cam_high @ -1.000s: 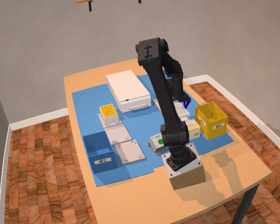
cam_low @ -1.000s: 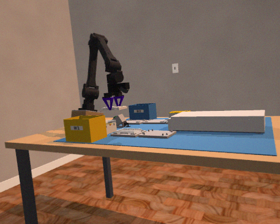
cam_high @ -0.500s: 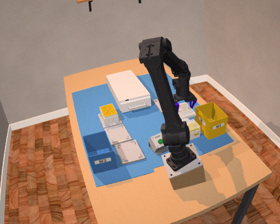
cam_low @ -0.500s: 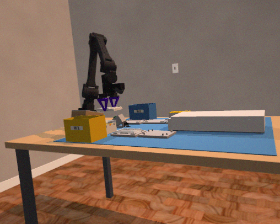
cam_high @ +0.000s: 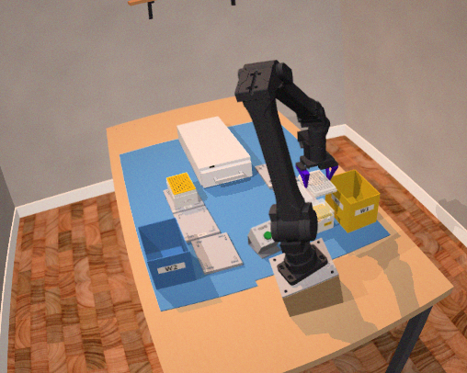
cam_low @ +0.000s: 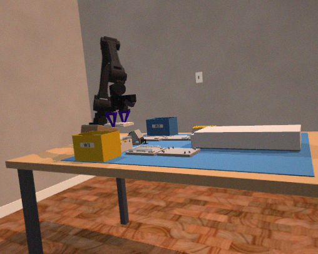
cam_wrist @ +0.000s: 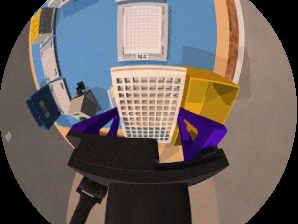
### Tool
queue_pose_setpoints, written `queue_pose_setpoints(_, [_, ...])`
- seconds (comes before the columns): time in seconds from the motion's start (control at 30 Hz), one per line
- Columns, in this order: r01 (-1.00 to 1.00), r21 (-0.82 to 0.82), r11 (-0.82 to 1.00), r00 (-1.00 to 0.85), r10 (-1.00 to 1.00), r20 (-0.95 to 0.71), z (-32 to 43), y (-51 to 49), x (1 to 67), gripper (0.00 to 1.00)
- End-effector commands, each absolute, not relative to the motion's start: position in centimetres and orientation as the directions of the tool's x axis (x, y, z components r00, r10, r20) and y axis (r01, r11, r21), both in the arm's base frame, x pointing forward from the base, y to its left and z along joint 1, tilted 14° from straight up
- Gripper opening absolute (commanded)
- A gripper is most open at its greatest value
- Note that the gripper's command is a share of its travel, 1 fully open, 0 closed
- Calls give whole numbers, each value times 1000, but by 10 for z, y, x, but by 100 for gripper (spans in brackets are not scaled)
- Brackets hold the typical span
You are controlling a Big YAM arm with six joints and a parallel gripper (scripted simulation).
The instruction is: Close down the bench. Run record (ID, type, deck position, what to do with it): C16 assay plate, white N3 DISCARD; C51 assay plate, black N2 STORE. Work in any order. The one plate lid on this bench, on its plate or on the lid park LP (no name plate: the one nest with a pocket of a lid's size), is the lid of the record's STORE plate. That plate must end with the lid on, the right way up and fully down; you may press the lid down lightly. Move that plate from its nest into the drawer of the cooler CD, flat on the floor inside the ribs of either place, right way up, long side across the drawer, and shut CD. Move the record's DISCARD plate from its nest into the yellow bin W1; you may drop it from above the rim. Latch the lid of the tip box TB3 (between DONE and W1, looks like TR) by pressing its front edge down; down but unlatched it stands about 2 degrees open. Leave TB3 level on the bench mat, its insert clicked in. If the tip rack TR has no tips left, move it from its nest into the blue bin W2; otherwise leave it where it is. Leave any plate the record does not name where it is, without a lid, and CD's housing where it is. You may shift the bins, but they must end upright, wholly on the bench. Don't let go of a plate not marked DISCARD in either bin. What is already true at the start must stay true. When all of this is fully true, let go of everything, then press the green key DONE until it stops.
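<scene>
My gripper [cam_high: 317, 176] [cam_low: 117, 116] [cam_wrist: 148, 110] is shut on the white assay plate [cam_high: 320, 186] [cam_low: 123, 124] [cam_wrist: 148, 102] and holds it level in the air by its long sides. The plate hangs a little above rim height, just beside the open yellow bin W1 [cam_high: 358, 203] [cam_low: 96, 146] [cam_wrist: 210, 99], not over its opening. Beyond the plate, the wrist view shows a nest holding a pale gridded plate [cam_wrist: 141, 31]. The tip box TB3 [cam_high: 324, 215] [cam_low: 126, 144] stands next to W1.
The white cooler CD [cam_high: 213, 148] [cam_low: 246, 137] sits at the back, drawer shut. The tip rack TR [cam_high: 181, 186] has a yellow top. Blue bin W2 [cam_high: 169, 257] [cam_low: 161, 126], bare nests [cam_high: 215, 251] [cam_low: 179, 151] and the green key DONE [cam_high: 267, 236] lie around the arm's base.
</scene>
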State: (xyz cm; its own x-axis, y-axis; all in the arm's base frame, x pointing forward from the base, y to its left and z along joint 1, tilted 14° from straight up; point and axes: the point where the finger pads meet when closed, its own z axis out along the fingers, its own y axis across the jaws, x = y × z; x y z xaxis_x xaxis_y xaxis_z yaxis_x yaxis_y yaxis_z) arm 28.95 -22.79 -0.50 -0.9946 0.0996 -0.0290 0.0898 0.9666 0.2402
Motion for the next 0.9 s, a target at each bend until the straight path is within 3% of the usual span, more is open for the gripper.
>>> queue_pose_setpoints(0.0, [73, 208, 976, -993, 90, -74, 8, -258, 304, 0])
queue_pose_setpoints(0.87, [73, 203, 976, -993, 89, -71, -6, -312, 277, 0])
